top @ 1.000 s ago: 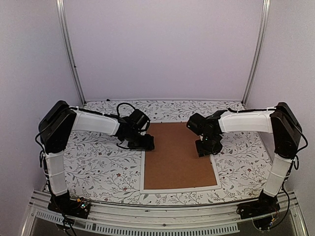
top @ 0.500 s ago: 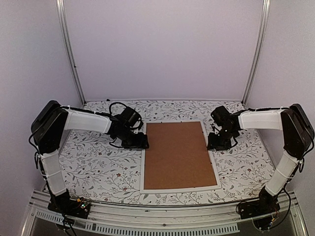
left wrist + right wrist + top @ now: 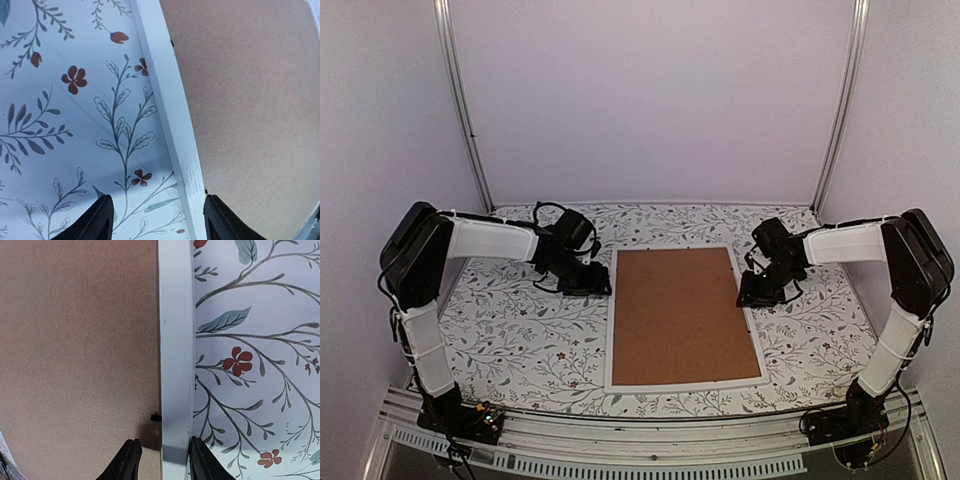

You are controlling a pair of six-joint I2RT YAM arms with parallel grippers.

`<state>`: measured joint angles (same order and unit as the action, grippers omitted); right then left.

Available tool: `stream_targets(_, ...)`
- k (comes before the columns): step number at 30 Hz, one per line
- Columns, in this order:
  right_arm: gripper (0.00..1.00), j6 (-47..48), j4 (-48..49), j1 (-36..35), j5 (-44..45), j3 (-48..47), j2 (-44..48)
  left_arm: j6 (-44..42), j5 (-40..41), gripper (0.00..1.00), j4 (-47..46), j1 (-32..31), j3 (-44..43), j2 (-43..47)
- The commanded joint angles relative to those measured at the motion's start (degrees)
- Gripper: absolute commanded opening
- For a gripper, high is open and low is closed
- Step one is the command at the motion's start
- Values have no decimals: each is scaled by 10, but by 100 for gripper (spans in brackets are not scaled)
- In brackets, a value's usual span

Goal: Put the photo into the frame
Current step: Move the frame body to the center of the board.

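— Photo, the large glossy landscape print: where is it now?
— Not visible in any view. The large rectangular frame with the thin white rim [image 3: 686,385] lies flat at the middle of the floral-print cloth [image 3: 520,340]. A plain brown backing board [image 3: 680,315] fills its opening. My judgement is that the print sits under that board, but I cannot confirm it.

— What has changed over the last second?
— 1 s ago both grippers were over the board, the left at its far-left corner and the right well inside its right edge. Both have since drawn outward. The left gripper [image 3: 590,286] is now at the frame's left rim near the far corner. The right gripper [image 3: 754,298] is at the right rim. The board has not shifted.

— Gripper states?
— Left: fingers [image 3: 102,220] spread wide and holding nothing, with the rim passing between them. Right: fingers [image 3: 129,460] set closer together, 1 on each side of the rim. The inner finger stands clear of the rim, so I read no pinch.

— Meaning for the task?
— Pressing on the board looks finished, so insertion seems done or nearly done. The tabs are too small to check.
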<state>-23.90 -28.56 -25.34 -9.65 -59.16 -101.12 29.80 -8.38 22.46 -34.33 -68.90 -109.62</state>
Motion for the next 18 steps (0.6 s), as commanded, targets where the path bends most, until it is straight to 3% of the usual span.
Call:
stream_targets(1,34,-2,30,3,-35,21,-9,-24,20,63,39,10,-41,-16)
stream_targets(9,25,-45,71,-6,-61,63,8,-31,39,63,54,12,-59,-38)
stream_targets(18,21,-79,75,-43,-49,76,15,-39,82,63,54,40,-110,-74)
